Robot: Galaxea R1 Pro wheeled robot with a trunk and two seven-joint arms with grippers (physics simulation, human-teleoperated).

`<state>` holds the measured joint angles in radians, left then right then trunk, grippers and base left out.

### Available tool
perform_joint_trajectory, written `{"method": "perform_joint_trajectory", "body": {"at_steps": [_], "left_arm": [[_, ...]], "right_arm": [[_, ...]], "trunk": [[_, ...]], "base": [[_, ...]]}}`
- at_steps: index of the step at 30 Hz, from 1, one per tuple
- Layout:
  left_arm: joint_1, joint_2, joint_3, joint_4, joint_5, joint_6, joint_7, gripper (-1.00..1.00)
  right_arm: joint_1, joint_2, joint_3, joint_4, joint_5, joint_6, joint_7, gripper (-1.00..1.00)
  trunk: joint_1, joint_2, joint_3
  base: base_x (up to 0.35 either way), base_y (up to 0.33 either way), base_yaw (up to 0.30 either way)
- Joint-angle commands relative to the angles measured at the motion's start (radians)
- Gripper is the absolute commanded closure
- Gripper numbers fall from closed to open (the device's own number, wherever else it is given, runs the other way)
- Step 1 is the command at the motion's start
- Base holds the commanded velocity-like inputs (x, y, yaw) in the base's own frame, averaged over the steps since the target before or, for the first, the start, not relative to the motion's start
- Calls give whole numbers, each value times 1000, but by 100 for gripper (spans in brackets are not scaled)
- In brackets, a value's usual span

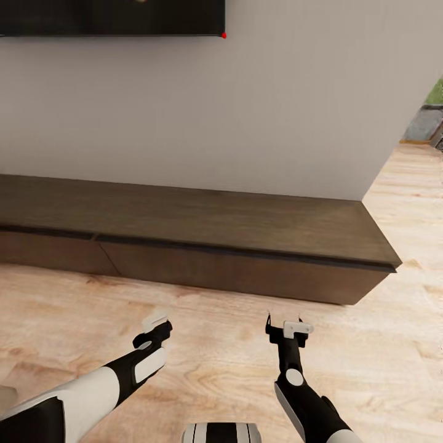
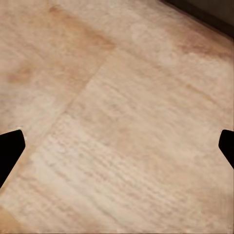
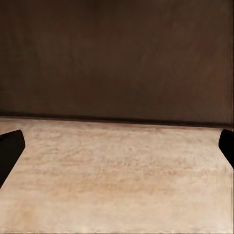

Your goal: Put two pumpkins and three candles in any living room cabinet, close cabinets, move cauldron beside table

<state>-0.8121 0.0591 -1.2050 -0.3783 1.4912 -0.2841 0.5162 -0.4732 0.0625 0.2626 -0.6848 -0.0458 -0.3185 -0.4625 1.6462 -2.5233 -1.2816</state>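
step: facing long low dark brown wooden cabinet [image 1: 203, 234], drawers shut
left end effector [image 1: 155, 329]: hanging released, empty
right end effector [image 1: 284, 326]: hanging released, empty
next: likely pulling a drawer front open

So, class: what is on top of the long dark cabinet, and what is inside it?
The cabinet top is bare wood, with nothing resting on it. Its drawer fronts are shut, so whatever lies inside is hidden.

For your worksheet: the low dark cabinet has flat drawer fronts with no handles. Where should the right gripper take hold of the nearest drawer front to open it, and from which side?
Probably the top edge of the right-hand drawer front on the cabinet, approached from the front and slightly above. A dark gap runs under the overhanging top, seemingly the only lip to hook. The right gripper is open, facing it.
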Motion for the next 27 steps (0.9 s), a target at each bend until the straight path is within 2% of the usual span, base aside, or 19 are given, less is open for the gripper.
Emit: {"method": "perform_joint_trajectory", "body": {"at_steps": [1,13,17,19,20,22,23,27], "left_arm": [[-1,1,-8,-3,10,-6,5,-100],[-1,5,-8,-19,13,7,7,-100],[-1,5,-9,-20,14,13,7,-100],[1,5,-9,-20,14,18,7,-100],[11,5,-9,-20,14,29,7,-100],[28,5,-9,-21,14,48,6,-100],[57,5,-9,-20,14,77,6,-100],[116,6,-8,-19,14,97,5,-100]], "right_arm": [[-1,-1,5,1,-5,-5,-6,-100],[-1,-1,5,2,-3,-16,-7,-100],[0,-4,5,67,-3,-44,-6,-100],[0,-4,6,131,-3,-100,-6,-100],[0,-4,6,190,-3,-173,-5,-100],[0,-4,5,244,-4,-238,-6,-100],[0,-6,3,309,-6,-293,-6,-100],[0,-6,2,378,-10,-325,-9,-100]], "trunk": [[-1,0,4],[-7,3,67],[-8,4,88],[-9,4,99],[-10,4,105],[-11,5,115],[-11,5,121],[-13,6,138]], "base": [[-340,0,0],[-299,0,0],[-60,0,0],[-21,0,0],[-9,0,0],[-5,0,0],[-2,0,4],[-1,0,14]]}}
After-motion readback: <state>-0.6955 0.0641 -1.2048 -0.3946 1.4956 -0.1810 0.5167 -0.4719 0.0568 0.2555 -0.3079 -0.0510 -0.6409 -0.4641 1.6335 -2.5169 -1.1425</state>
